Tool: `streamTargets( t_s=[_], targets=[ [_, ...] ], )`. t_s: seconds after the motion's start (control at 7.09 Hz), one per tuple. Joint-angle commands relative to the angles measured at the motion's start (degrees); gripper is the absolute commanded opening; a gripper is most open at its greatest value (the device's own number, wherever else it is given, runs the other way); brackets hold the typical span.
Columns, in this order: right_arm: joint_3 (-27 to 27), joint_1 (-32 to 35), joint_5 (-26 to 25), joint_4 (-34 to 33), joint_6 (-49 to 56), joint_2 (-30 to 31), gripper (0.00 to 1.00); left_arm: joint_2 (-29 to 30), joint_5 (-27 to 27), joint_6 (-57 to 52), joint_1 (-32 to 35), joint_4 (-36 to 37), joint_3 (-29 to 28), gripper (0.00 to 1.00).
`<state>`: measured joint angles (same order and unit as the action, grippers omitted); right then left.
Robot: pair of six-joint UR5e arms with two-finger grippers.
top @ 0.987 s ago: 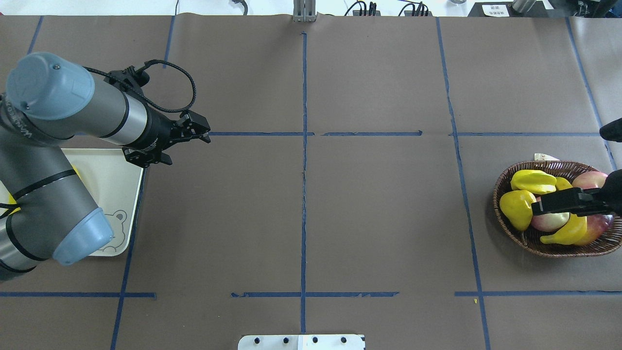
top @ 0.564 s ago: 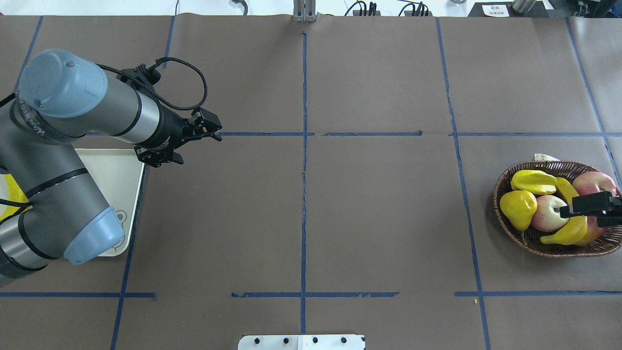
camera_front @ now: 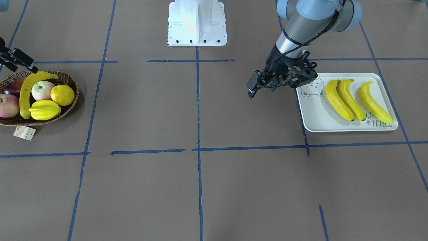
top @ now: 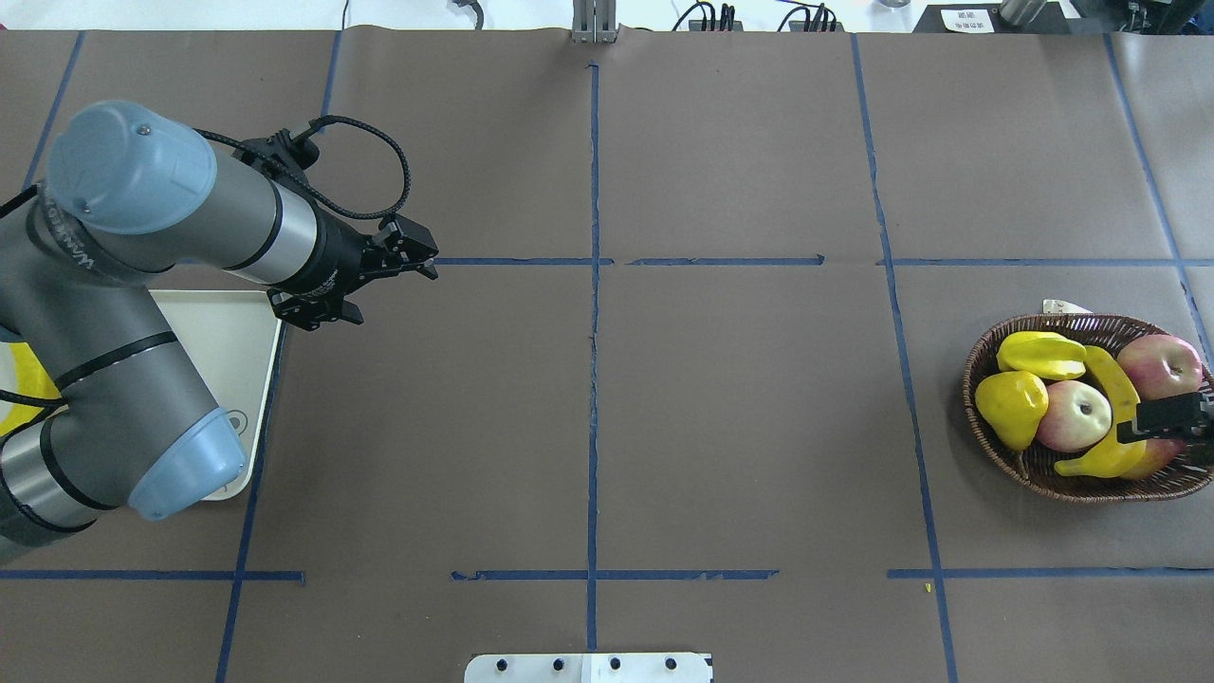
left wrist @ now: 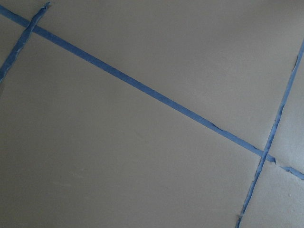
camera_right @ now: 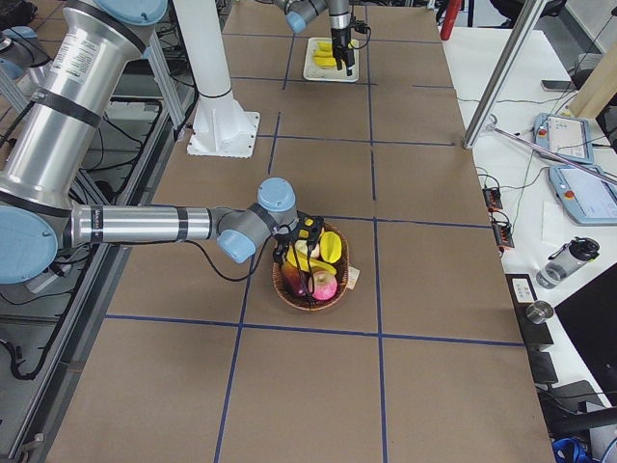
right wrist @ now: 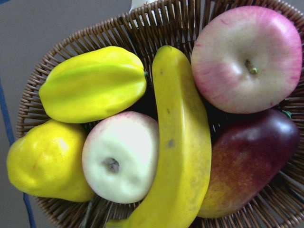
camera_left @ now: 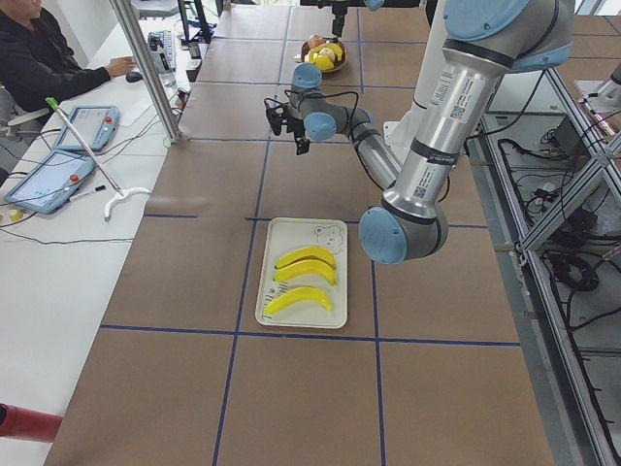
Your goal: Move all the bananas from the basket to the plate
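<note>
Lying directly under the right wrist camera, one banana [right wrist: 183, 152] runs lengthwise through the basket [right wrist: 95, 38]. Its upper end sits between a starfruit [right wrist: 92, 83] and a pink apple [right wrist: 247, 57]. Lower down it touches a pale apple [right wrist: 121, 164] on one side and a dark red fruit [right wrist: 251, 161] on the other. A rounded yellow fruit [right wrist: 47, 161] lies past the pale apple, apart from the banana. The banana's upper surface is exposed along its visible length.

In the overhead view the right gripper [top: 1168, 417] hangs over the banana's middle, at the basket's outer side. Whether its fingers are spread or together cannot be told. A paper tag [camera_front: 24, 132] lies on the table just outside the basket rim.

Between basket and plate stretches the brown paper cover [top: 740, 398], crossed by blue tape lines [top: 594, 379]; the two stand well apart, at opposite ends of the table.

The left gripper [top: 429, 261] hovers above the paper just beside the plate's bear-face corner, fingers spread and empty. The plate [camera_front: 314, 110] carries three bananas [camera_front: 351, 99] laid side by side, two close together and the third slightly apart. The left arm's elbow [top: 180, 455] hides much of the plate from overhead.

Farthest off, a person [camera_left: 39, 58] sits at a side desk with tablets [camera_left: 82, 126].
</note>
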<state>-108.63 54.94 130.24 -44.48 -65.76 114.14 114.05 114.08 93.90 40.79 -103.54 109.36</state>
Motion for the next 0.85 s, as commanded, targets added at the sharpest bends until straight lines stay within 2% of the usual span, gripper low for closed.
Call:
streamTargets(
  t_s=[0.0, 0.56, 0.71],
  targets=[
    [1.1, -2.1, -0.4, 0.0, -0.6, -0.8, 1.00, 0.0, 0.0, 0.0, -0.3, 0.0, 0.0, 0.99],
    [3.9, -2.8, -0.5, 0.0, -0.7, -1.8, 0.98, -0.1, -0.1, -0.1, -0.3, 0.0, -0.1, 0.99],
    [3.9, -3.0, -1.4, 0.0, -1.0, -1.9, 0.83, -0.1, -0.1, -0.1, -0.3, 0.0, -0.1, 0.99]
  ],
)
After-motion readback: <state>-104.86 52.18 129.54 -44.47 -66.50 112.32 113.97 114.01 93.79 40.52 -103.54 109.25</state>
